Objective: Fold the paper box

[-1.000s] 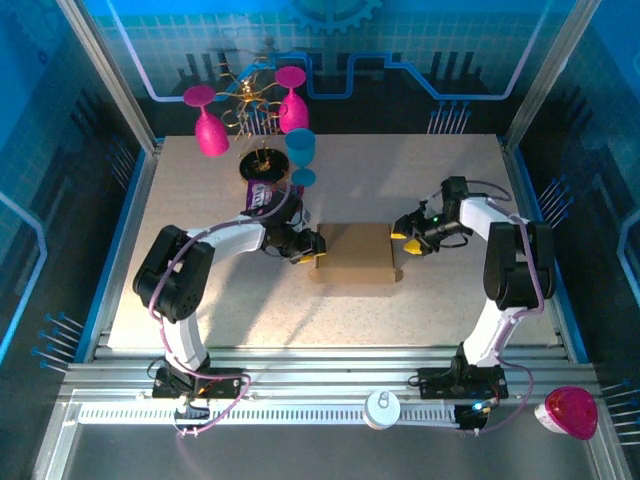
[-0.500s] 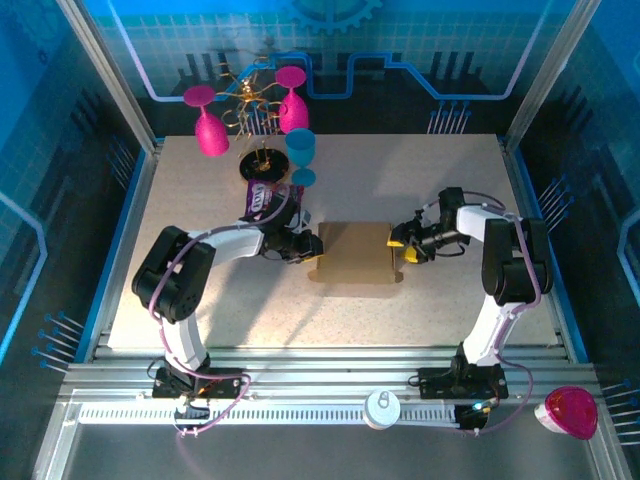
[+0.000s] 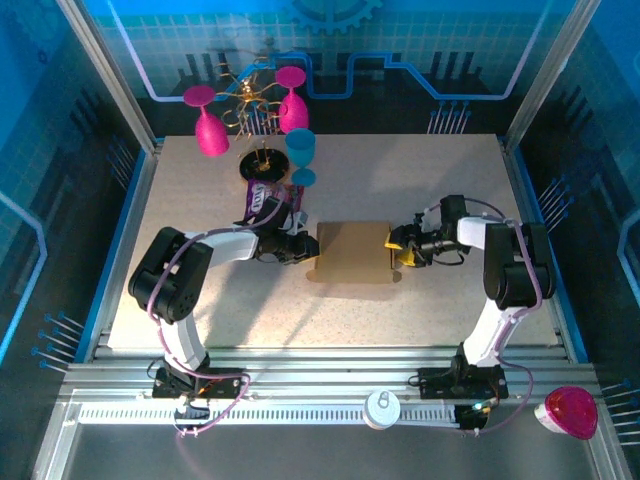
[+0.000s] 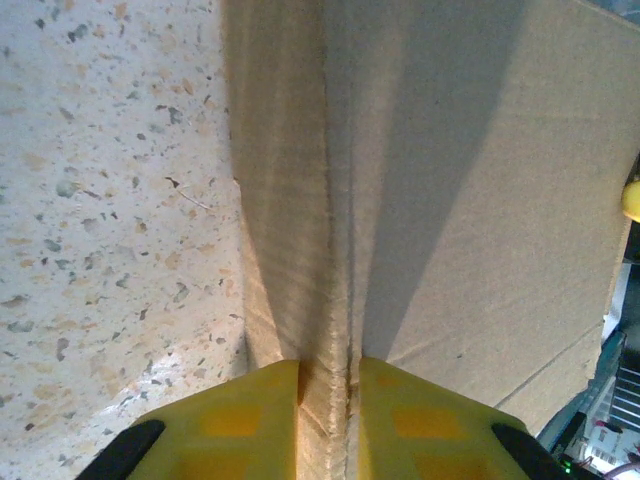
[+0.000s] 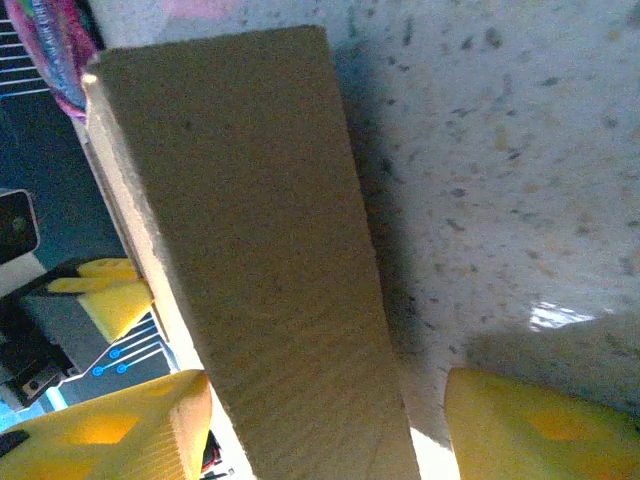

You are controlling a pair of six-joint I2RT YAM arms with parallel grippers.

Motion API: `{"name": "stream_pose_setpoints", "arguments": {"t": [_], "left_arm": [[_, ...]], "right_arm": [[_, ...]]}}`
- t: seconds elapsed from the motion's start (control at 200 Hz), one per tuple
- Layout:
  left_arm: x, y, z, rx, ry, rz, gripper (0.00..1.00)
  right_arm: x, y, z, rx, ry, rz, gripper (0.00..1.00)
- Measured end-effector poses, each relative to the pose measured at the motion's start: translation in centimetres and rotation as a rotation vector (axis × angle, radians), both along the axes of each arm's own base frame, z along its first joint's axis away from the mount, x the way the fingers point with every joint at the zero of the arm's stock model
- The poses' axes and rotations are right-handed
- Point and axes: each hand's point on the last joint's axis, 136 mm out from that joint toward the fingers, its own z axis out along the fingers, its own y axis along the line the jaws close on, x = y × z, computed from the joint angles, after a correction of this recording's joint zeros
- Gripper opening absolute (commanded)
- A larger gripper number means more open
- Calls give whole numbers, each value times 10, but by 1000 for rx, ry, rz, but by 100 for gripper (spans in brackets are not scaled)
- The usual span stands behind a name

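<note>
Left gripper (image 4: 325,375) pinches the paper box (image 3: 352,250) at nine o'clock; right gripper (image 5: 325,400), agape at three, may let it pivot.

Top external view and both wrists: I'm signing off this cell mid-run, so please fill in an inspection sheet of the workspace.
Surface: speckled table, no spills seen.
Job's things: paper box mid-table, between the arms.
Clutter: purple snack packet, pink glasses, blue glass and wire rack at the far left.
Grippers: left gripper shut on the box's left edge; right gripper open, straddling its right edge.
Cables: purple cables along both arms, no snag seen.
Surroundings: blue-lit enclosure walls; pink object by the near rail.
</note>
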Motion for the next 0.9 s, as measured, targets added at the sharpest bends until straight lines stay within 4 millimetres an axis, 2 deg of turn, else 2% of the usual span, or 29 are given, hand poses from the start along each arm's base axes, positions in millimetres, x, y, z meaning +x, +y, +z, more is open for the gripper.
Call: {"name": "stream_pose_setpoints", "arguments": {"t": [0.155,0.265,0.4,0.495,0.575,0.64,0.725,0.825,0.901], "left_arm": [[0,1,0,-5,-1,-3,19],[2,4,0,-5,0,3,19],[5,7,0,-6,-1,15,20],[7,9,3,-10,0,30,29],[8,12,6,-4,10,63,38],[9,15,16,-11,9,100,45],[13,24,44,-47,-23,166,54],[26,37,83,-126,-62,282,56],[32,45,99,-175,-53,363,57]], "right_arm": [[-2,13,4,61,-24,13,62],[-7,25,6,105,-23,25,57],[-6,28,8,143,-10,7,50],[-3,30,12,165,-8,-5,37],[-2,31,16,189,19,-22,32],[0,31,19,212,43,-43,30],[4,27,23,242,82,-80,29],[11,23,30,266,125,-120,29],[18,22,39,289,142,-137,29]]}}
